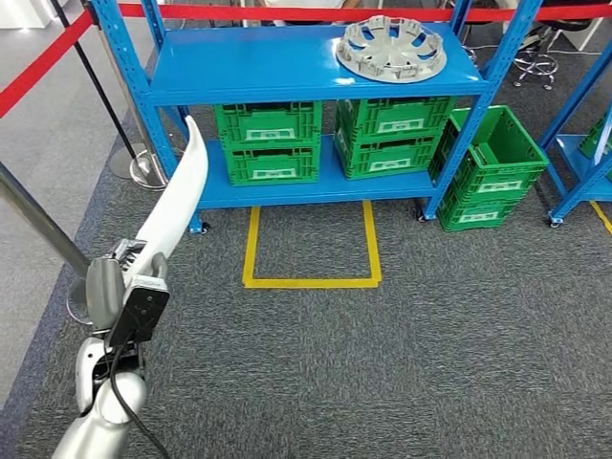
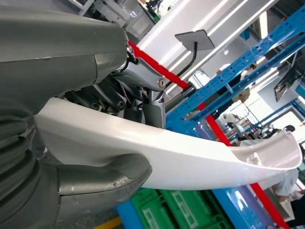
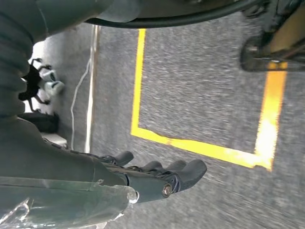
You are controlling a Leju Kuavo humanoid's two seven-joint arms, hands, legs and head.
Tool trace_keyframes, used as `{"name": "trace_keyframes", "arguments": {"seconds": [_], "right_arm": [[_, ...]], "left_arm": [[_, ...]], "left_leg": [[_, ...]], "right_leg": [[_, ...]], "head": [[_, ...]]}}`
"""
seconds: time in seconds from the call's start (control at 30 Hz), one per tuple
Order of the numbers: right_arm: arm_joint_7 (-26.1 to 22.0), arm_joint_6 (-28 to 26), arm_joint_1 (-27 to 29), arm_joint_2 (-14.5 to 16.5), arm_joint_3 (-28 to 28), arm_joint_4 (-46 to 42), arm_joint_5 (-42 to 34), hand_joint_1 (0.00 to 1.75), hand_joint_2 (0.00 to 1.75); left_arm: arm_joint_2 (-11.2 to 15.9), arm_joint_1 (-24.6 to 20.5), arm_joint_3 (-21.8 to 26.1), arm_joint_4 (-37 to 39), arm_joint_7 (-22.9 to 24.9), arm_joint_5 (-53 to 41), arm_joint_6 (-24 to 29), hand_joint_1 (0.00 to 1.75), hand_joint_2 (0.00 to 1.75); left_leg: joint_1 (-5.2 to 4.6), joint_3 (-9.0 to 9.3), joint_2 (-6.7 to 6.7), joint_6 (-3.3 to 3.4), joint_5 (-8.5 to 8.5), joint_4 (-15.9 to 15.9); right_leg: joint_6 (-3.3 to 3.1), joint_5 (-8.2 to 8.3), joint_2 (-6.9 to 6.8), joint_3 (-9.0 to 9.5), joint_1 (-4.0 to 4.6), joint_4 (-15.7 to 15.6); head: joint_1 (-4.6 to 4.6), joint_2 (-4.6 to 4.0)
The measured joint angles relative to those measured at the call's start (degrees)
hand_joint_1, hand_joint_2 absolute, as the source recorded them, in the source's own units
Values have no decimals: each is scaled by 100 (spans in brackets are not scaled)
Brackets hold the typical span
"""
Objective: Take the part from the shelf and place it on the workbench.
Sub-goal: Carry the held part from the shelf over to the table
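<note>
- White curved part (image 1: 175, 196) sits in the left hand (image 1: 128, 277), rising up and forward from it toward the blue shelf (image 1: 310, 67).
- Left wrist view: the thumb (image 2: 104, 179) and the fingers (image 2: 144, 78) clamp the part (image 2: 172, 157) from opposite sides.
- Right hand (image 3: 144, 179) hangs over grey carpet near yellow floor tape (image 3: 201, 148), fingers (image 3: 187, 169) fairly straight, holding nothing.
- A grey wheel cover (image 1: 390, 48) lies on the shelf's top level; green crates (image 1: 269, 142) fill the lower level.
</note>
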Motion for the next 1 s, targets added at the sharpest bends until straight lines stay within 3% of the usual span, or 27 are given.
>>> {"name": "trace_keyframes", "arguments": {"seconds": [0.03, 0.07, 0.1, 0.17, 0.23, 0.27, 0.3, 0.33, 0.37, 0.4, 0.43, 0.5, 0.53, 0.57, 0.6, 0.67, 0.73, 0.77, 0.8, 0.83, 0.87, 0.9, 0.93, 1.0], "right_arm": [[7, 1, 5, -1, 0, 0, -19, 0, 175], [15, -1, 9, -1, 0, 0, -26, 0, 175], [25, -9, 11, -1, 0, 0, -31, 0, 175], [81, -104, 8, 19, -1, -1, -74, 0, 175], [190, -384, -10, 118, -4, -2, -137, 0, 175], [248, -558, -18, 186, -7, -1, -165, 0, 175], [283, -715, -19, 247, -10, 2, -191, 0, 175], [305, -826, -17, 303, -12, 3, -217, 0, 175], [319, -899, -18, 336, -14, 4, -240, 0, 175], [327, -942, -24, 363, -15, 4, -256, 0, 175], [331, -960, -33, 380, -16, 4, -265, 0, 175], [321, -971, -51, 387, -17, 4, -286, 0, 175], [301, -970, -57, 389, -20, 5, -302, 0, 175], [271, -969, -63, 389, -22, 5, -320, 0, 175], [232, -967, -69, 389, -26, 6, -341, 0, 175], [149, -955, -91, 389, -48, 5, -402, 0, 175], [80, -937, -123, 389, -98, 4, -475, 0, 175], [54, -930, -141, 389, -126, 4, -497, 0, 175], [34, -927, -157, 389, -148, 4, -509, 0, 175], [17, -925, -170, 388, -162, 4, -514, 0, 175], [6, -925, -181, 388, -171, 4, -518, 0, 175], [0, -925, -186, 387, -178, 4, -520, 0, 175], [-7, -926, -188, 387, -183, 4, -518, 0, 175], [-26, -932, -202, 386, -192, 5, -511, 0, 175]], "left_arm": [[-11, 3, -3, 22, 0, 1, -8, 169, 175], [-21, 5, -9, 49, -1, 5, -20, 169, 175], [-30, 6, -16, 74, -2, 11, -31, 169, 175], [-51, 11, -31, 117, -3, 38, -31, 169, 175], [-71, 36, -33, 135, 3, 63, 25, 169, 175], [-76, 52, -31, 137, 8, 68, 57, 169, 175], [-77, 65, -30, 143, 10, 70, 81, 169, 175], [-74, 77, -29, 152, 11, 72, 94, 169, 175], [-71, 88, -26, 165, 9, 77, 105, 169, 175], [-68, 96, -21, 178, 7, 84, 113, 169, 175], [-66, 100, -14, 191, 3, 91, 118, 169, 175], [-66, 95, -4, 215, -4, 105, 122, 169, 175], [-66, 90, -2, 230, -9, 110, 121, 169, 175], [-66, 82, -1, 249, -16, 115, 117, 169, 175], [-66, 69, 0, 271, -26, 119, 110, 169, 175], [-77, -1, 1, 314, -62, 120, 67, 169, 175], [-112, -153, -2, 359, -100, 122, -5, 169, 175], [-135, -238, -7, 390, -112, 130, -37, 169, 175], [-158, -308, -13, 422, -116, 143, -58, 169, 175], [-179, -354, -19, 457, -119, 157, -74, 169, 175], [-195, -379, -24, 495, -120, 173, -88, 169, 175], [-208, -395, -27, 528, -120, 186, -98, 169, 175], [-220, -410, -28, 557, -120, 196, -109, 169, 175], [-237, -437, -32, 602, -120, 227, -135, 169, 175]], "left_leg": [[0, -84, 1, -2, 67, 6], [1, -174, 1, -9, 134, 14], [2, -261, 1, -20, 195, 24], [4, -427, -6, -60, 318, 53], [-3, -528, -12, -122, 442, 76], [-5, -552, -12, -153, 504, 73], [2, -568, -10, -187, 568, 63], [14, -590, -10, -220, 612, 54], [26, -630, -14, -257, 552, 82], [35, -681, -17, -293, 376, 191], [40, -748, -20, -319, 92, 410], [42, -893, -20, -352, -535, 1148], [42, -938, -20, -358, -696, 1513], [42, -924, -20, -356, -704, 1764], [41, -828, -20, -346, -586, 1838], [38, -354, -20, -309, -306, 1404], [26, 329, -22, -255, -382, 506], [15, 549, -24, -230, -468, 165], [1, 648, -26, -206, -516, -38], [0, 624, -23, -172, -500, -89], [1, 570, -14, -137, -440, -81], [8, 519, -3, -93, -385, -85], [19, 465, 6, -55, -318, -90], [20, 331, 11, -21, -188, -88]], "right_leg": [[21, -121, 0, -34, -5, 327], [35, -96, 0, 5, -10, 495], [45, 43, 0, 124, -18, 477], [66, 309, 3, 646, -47, -128], [33, 247, 27, 1217, -49, -982], [-1, 169, 41, 1350, -36, -1234], [-61, 164, 52, 1369, -13, -1327], [-127, 215, 47, 1299, -10, -1306], [-190, 273, 40, 1238, -8, -1303], [-257, 348, 31, 1170, -12, -1301], [-306, 431, 22, 1092, -17, -1305], [-344, 597, 19, 910, -6, -1298], [-349, 676, 19, 811, 0, -1292], [-350, 756, 17, 706, 7, -1286], [-348, 838, 17, 597, 13, -1278], [-331, 1000, 22, 399, 21, -1268], [-293, 1147, 27, 262, 43, -1252], [-270, 1228, 27, 223, 49, -1263], [-243, 1303, 26, 193, 50, -1285], [-212, 1377, 30, 166, 44, -1317], [-178, 1377, 35, 134, 35, -1326], [-139, 1262, 38, 86, 30, -1254], [-103, 1047, 40, 16, 27, -1070], [-40, 464, 37, -177, 21, -339]], "head": [[3, 0], [3, 0], [4, 0], [7, 0], [3, 0], [3, 0], [-2, 0], [0, 0], [-3, 0], [-13, 0], [-24, -1], [-44, -1], [-47, -1], [-47, -1], [-47, -1], [-48, -1], [-47, 0], [-42, 0], [-42, 0], [-39, 0], [-44, 0], [-40, 0], [-27, 0], [-5, 0]]}}
